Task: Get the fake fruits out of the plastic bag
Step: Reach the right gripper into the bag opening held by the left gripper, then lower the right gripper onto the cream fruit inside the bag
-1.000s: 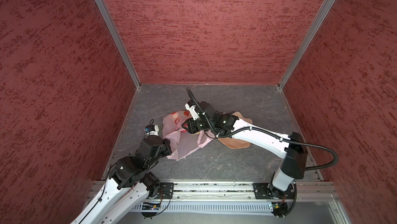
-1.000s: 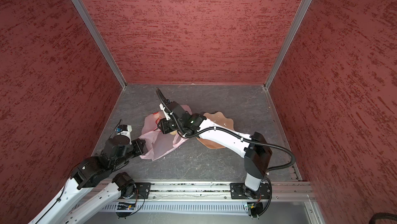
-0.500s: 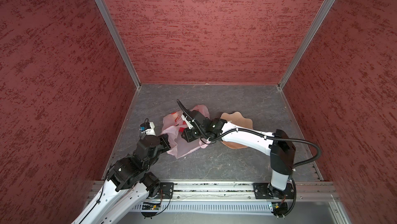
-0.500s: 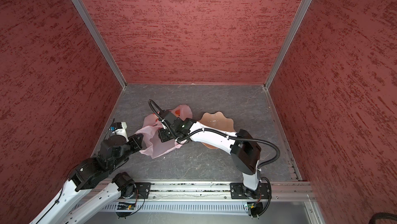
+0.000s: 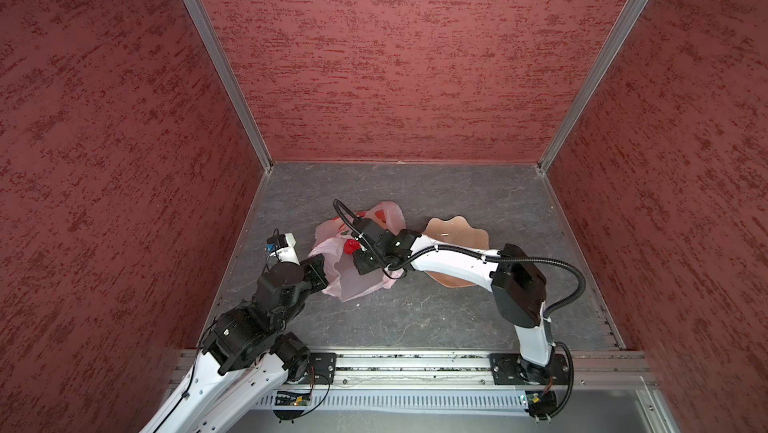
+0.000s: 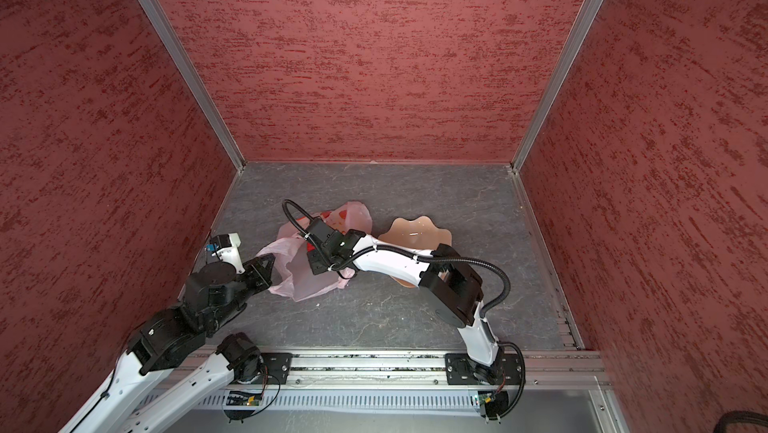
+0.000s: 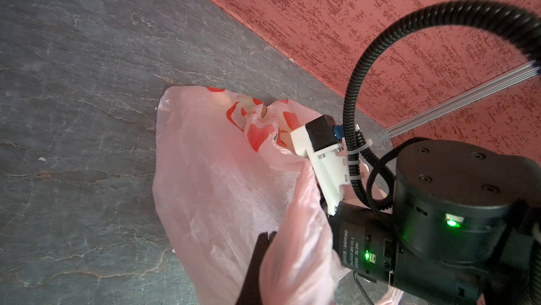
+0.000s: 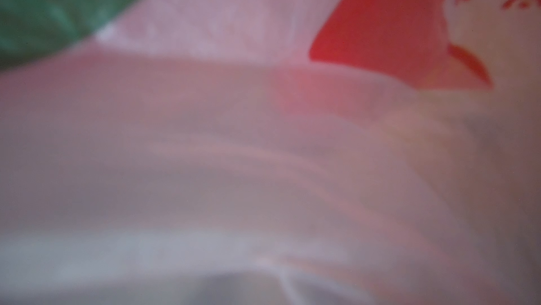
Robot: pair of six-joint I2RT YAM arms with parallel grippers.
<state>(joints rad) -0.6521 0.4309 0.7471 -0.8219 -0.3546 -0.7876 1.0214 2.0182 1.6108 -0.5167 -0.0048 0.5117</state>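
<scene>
Item 1. Plastic bag (image 5: 359, 285): pale pink, crumpled, red print. It lay on the grey table (image 5: 415, 318), left of centre in both top views.

Item 2. Fake fruits: none showed on the table or in the bowl (image 5: 457, 229), which sat just right of the bag. I judged them all to be inside the bag. In the right wrist view a green blur (image 8: 52, 2) at the upper left, behind film pressed to the lens, was possibly one of them.

Item 3. Left gripper (image 7: 262, 245): jaws together, pinching the bag's rim at the lower middle of its wrist view.

Item 4. Right gripper (image 5: 360, 265): pushed into the bag's mouth, fingers buried in plastic. I could not tell how its jaws stood.

Item 5. Step in hand, by my reckoning: fishing for the first fruit. To do it well:
- the left pinch should lift the rim up and away, so the mouth gapes;
- the right fingers should close on the fruit alone, with no film caught between them;
- the fruit should be drawn out slowly, so the light bag does not drag along.
</scene>
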